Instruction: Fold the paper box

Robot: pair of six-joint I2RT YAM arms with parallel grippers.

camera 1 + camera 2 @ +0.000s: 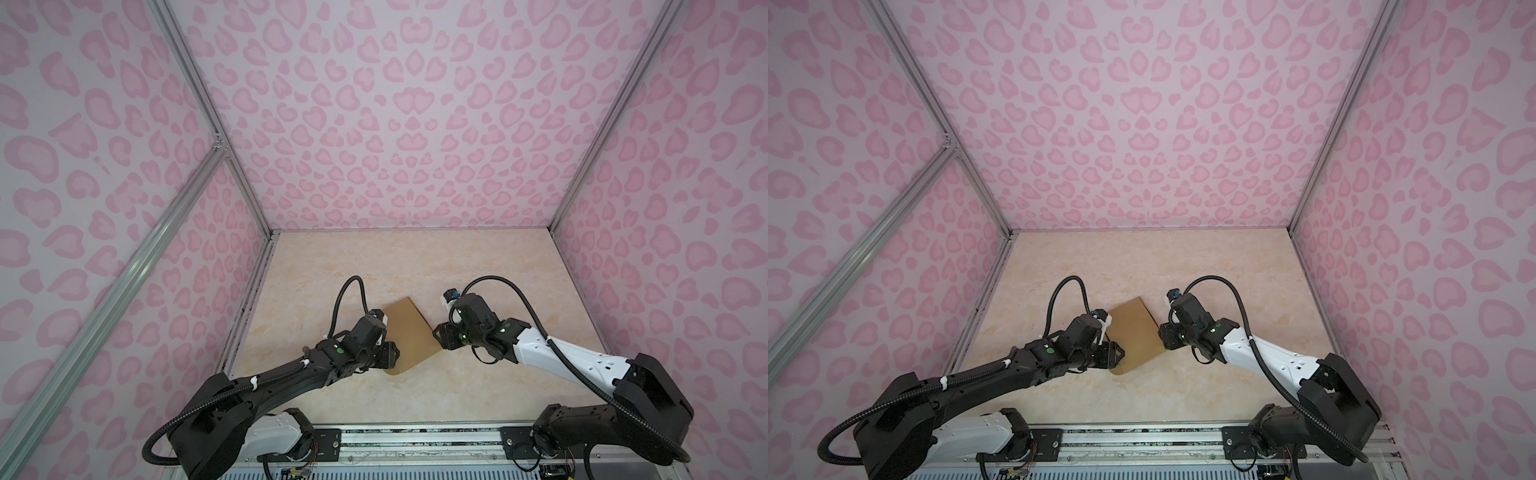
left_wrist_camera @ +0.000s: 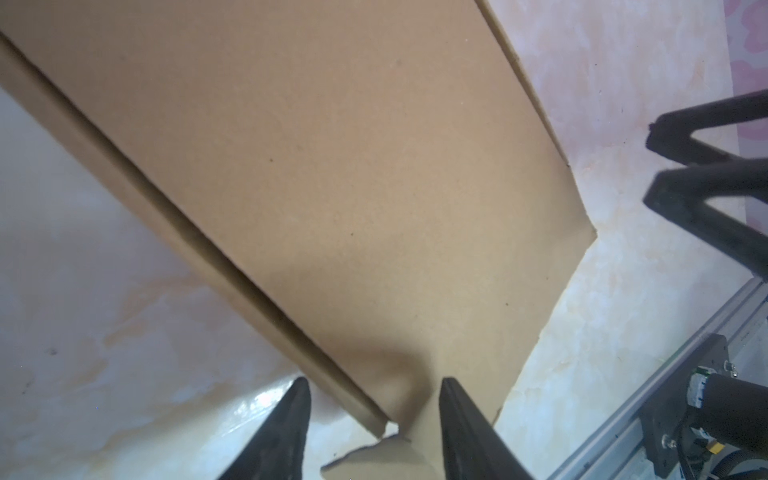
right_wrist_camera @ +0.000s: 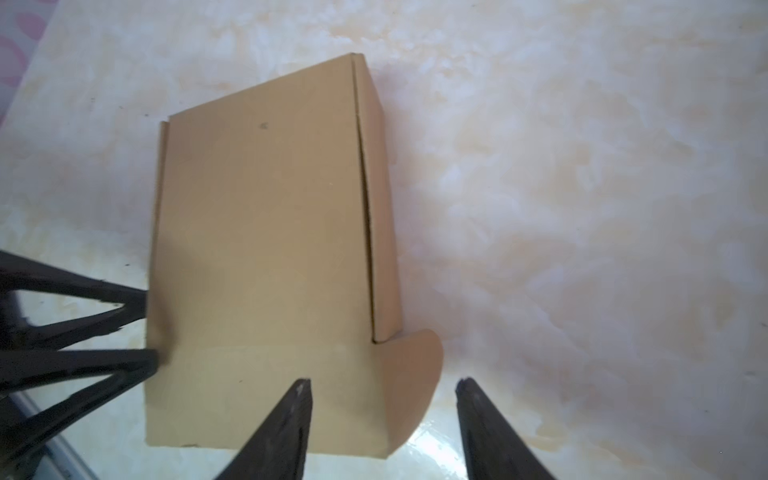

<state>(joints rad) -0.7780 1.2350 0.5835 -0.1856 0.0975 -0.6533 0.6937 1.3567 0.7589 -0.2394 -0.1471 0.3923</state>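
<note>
Braces near-left corner of box (image 1: 409, 336) with left claw (image 2: 374, 380) apart; straddles loose tab (image 3: 419, 365) with right claw (image 3: 383, 381) apart, probably for tucking.

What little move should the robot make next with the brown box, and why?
Probably lower the right gripper and pinch the rounded tab. Its open jaws straddle that tab, which sticks out unfolded from the paper box, while the left gripper rests against the opposite side.
</note>
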